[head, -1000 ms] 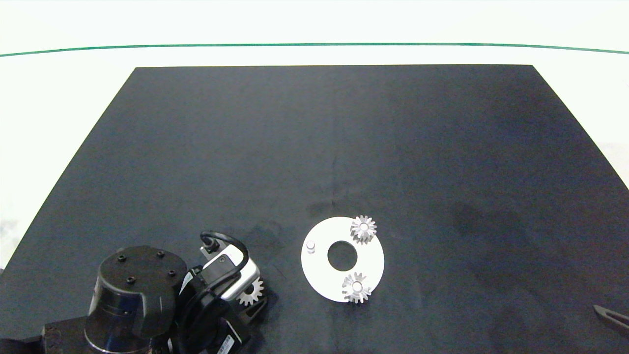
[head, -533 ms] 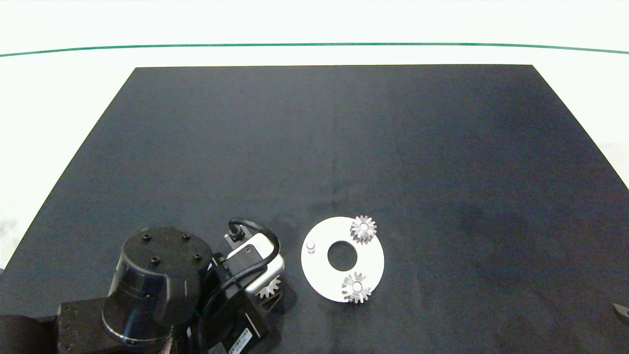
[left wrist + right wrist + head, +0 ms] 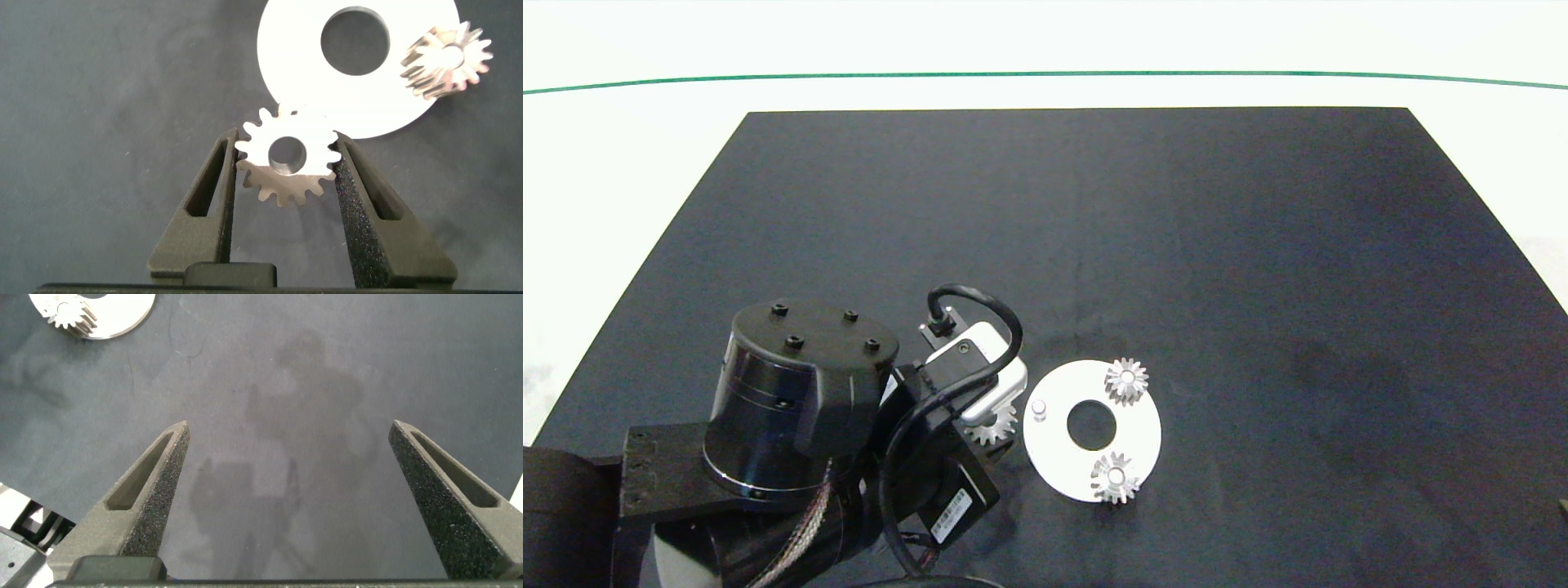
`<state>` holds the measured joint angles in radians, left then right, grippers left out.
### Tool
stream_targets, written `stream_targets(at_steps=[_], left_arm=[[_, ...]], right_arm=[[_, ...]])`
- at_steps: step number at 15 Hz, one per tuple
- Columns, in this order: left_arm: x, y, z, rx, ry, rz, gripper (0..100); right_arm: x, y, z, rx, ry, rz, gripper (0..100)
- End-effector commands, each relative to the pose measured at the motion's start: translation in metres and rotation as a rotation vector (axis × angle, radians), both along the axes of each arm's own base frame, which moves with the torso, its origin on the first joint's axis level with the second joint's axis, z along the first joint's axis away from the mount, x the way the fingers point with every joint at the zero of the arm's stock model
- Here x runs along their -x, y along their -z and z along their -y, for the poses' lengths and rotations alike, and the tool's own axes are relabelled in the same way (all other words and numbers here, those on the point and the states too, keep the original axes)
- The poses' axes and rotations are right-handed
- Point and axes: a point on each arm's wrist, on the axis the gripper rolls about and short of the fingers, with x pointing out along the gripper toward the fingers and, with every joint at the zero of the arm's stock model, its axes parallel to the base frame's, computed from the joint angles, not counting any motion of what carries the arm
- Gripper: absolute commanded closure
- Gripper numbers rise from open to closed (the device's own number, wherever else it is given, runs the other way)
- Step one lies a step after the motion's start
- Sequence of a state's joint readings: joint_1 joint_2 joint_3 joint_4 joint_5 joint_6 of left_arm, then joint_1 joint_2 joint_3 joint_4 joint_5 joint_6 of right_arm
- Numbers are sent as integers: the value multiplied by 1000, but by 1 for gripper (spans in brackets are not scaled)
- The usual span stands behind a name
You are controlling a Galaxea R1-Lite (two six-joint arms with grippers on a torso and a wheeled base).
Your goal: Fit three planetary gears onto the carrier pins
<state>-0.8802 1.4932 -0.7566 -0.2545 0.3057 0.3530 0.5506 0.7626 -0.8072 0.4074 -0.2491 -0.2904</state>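
Nearest the camera, the left gripper [image 3: 288, 167] was seen clamped on the third gear [image 3: 287, 156], its two dark fingers [image 3: 214, 196] pressed against the teeth on either side, with the gear held flat and its round centre hole facing up. From above, the held gear [image 3: 994, 426] was shown tucked under the left wrist, just beside the left rim of the white disc [image 3: 1054, 447] and close to the one bare pin [image 3: 1039, 407]; whether gear and disc were touching could not be told. Two gears were found already seated on pins: one at the near edge of the disc [image 3: 1115, 478] and one at its far right edge [image 3: 1127, 380], both overhanging the rim slightly, on either side of the large centre hole [image 3: 1092, 425]. Everything was set on a black mat [image 3: 1258, 245] laid over a white table [image 3: 621, 163], across whose far side a green line [image 3: 1045, 74] was drawn. Off to the right, the right gripper [image 3: 288, 457] was held spread wide above bare mat, well apart from the disc, with nothing between its fingers.
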Motion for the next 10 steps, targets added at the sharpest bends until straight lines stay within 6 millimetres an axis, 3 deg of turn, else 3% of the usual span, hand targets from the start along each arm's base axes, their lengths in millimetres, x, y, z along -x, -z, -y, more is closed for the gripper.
stream_targets(at_steps=[1, 5, 10], left_arm=[[1, 6, 15, -19, 33, -14, 100], [-1, 13, 28, -38, 57, -27, 100], [-4, 4, 34, -39, 63, -25, 100]], right_arm=[[0, 0, 0, 2, 1, 1, 0], [2, -3, 2, -6, 5, 15, 0], [2, -3, 2, -6, 5, 15, 0]])
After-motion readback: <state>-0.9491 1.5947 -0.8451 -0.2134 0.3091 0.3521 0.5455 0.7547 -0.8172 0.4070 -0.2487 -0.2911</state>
